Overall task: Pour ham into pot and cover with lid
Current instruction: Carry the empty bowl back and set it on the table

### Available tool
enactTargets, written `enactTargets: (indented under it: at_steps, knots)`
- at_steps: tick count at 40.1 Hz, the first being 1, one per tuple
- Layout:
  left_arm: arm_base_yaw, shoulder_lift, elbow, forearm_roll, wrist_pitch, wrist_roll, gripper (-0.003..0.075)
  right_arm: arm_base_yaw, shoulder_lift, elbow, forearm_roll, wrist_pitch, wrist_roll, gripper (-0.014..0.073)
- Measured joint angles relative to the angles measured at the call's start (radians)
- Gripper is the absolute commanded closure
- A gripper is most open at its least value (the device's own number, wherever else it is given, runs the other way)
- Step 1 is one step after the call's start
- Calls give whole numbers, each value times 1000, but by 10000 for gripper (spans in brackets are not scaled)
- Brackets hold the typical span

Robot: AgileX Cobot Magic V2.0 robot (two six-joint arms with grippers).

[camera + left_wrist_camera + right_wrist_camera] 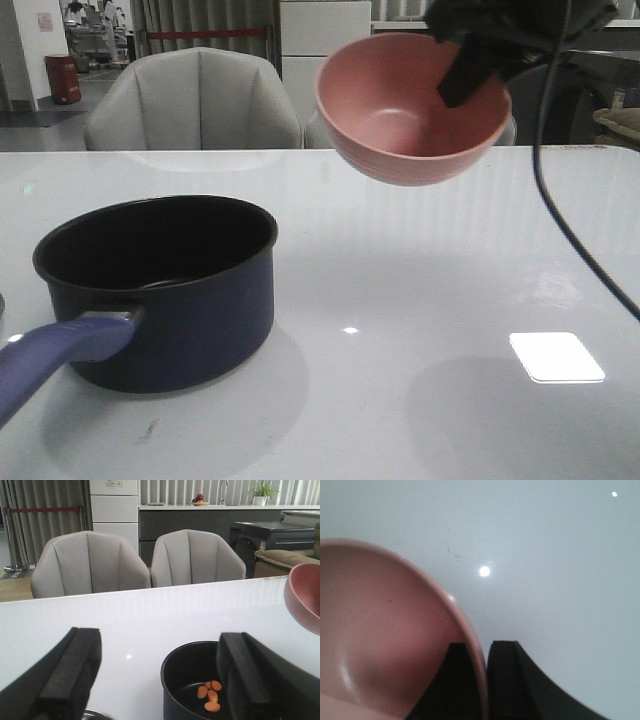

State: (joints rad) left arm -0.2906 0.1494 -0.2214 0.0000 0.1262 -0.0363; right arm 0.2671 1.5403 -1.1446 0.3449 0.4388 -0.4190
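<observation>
Ham slices in the pot, pink bowl held aloft

Nearest, the pot (160,290) sits on the white table (420,300), handle toward the camera, with the ham (210,695) on its black floor. The left gripper (155,680) hangs to the left of it, jaws wide apart. Farther back, the right gripper (479,680) pinches the rim of the tilted pink bowl (410,105), high and well apart from the pot.

two grey chairs (90,562) behind the white table (430,300); dark counter (210,522), grey curtains (45,520).

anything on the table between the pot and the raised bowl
No, just bare white table between the pot and the pink bowl, which is held up in the air; the front view shows it.
</observation>
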Motion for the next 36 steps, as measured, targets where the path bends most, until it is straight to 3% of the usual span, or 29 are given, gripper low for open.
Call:
enactTargets:
  at_steps: [12, 24, 28, 36]
  knots:
    - [0, 0, 0, 0, 0, 0, 199, -58, 36, 0, -329, 142, 363, 456]
    - [0, 0, 0, 0, 0, 0, 199, -68, 201, -2, -377, 209, 521, 438]
    - [0, 0, 0, 0, 0, 0, 199, -87, 244, -7, -364, 210, 536, 375]
    - [0, 0, 0, 0, 0, 0, 199, -133, 293, -12, -322, 216, 545, 148]
